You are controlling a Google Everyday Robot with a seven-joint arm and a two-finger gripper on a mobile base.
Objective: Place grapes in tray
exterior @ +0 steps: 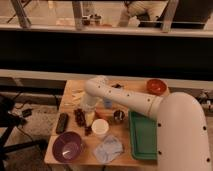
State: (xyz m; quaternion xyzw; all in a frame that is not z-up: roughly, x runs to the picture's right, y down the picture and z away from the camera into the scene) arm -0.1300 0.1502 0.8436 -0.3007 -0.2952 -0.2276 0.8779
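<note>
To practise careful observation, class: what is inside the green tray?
The tray shows a bare visible floor; the arm covers its right part. The grapes lie outside, by the gripper.

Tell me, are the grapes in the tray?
Out: the grapes lie on the table left of the tray, with the gripper beside them.

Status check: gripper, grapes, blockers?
Gripper low at grapes, jaws open. Grapes on table, not in tray. White cup stands between grapes and tray.
</note>
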